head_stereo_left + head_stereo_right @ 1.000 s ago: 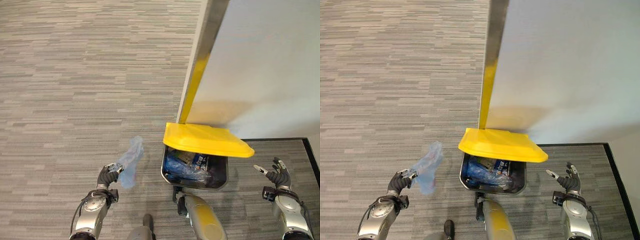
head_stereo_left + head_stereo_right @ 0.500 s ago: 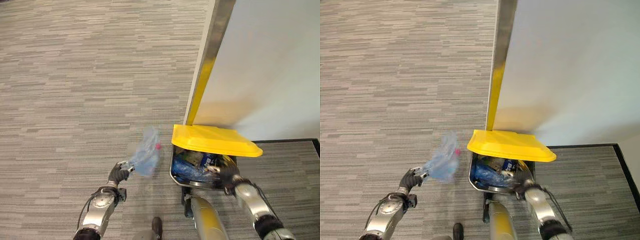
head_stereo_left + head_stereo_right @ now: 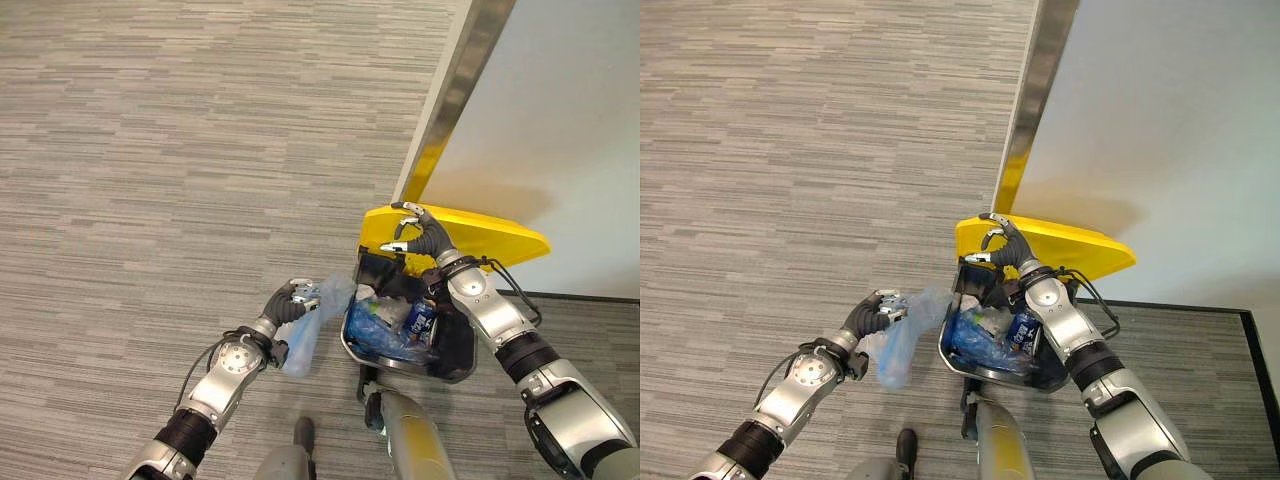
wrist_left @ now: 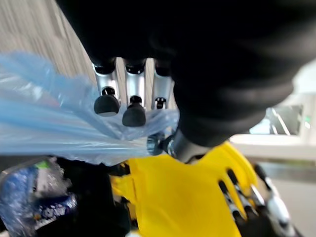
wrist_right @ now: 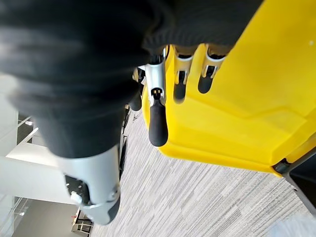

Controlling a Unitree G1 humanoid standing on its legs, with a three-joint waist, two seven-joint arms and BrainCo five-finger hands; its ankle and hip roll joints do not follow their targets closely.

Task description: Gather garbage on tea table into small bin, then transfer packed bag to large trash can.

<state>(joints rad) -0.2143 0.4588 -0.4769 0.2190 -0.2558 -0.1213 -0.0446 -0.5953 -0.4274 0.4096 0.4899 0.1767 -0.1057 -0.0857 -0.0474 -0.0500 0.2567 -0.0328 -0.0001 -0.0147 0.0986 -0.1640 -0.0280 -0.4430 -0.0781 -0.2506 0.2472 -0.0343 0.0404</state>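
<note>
Underneath the raised yellow lid [image 3: 470, 236], the large trash can [image 3: 400, 352] stands full of rubbish. Right hand [image 3: 422, 235], open, hooks its fingers over the lid's edge; left hand [image 3: 287, 303] pinches the blue bag [image 3: 312, 325] just beside the rim.

The yellow lid [image 3: 480, 235] stands open behind the large trash can's [image 3: 455, 350] 12 o'clock rim. Rubbish inside, beside the blue bag [image 3: 310, 320], includes crumpled blue plastic.

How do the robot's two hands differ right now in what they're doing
The left hand is curled round the neck of the blue plastic bag, which hangs beside the trash can. The right hand reaches higher, fingers over the edge of the yellow lid, propping it up. Both are at the can.
</note>
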